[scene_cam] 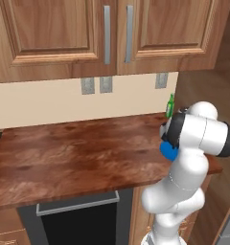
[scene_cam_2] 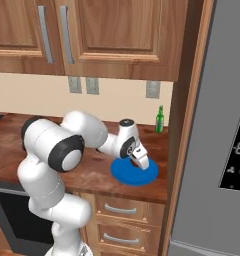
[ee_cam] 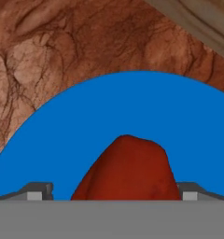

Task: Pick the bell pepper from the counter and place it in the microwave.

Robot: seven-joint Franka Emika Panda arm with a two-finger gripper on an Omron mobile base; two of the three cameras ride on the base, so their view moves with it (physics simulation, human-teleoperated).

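On mottled reddish-brown wood counter [scene_cam_2: 92, 172], round flat blue plate [scene_cam_2: 134, 172] carries lumpy dark red bell pepper [ee_cam: 128, 170]; gripper [ee_cam: 114, 191] spread wide, straddling it at 6 o'clock.

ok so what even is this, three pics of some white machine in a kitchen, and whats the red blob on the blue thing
The white machine is a robot arm with a two-finger gripper at its end, in a rendered kitchen. Two pictures come from cameras on its base, looking over the arm from its left and its right. The third comes from a camera on the hand itself, looking along the fingers.

The brown surface is a wooden counter. On it lies a round blue plate, and near the wall stands a slim green bottle.

The red blob is a bell pepper lying on the plate. In the hand view it sits between the two finger tips, which stand apart on either side of it. Whether they touch it yet, I cannot tell.
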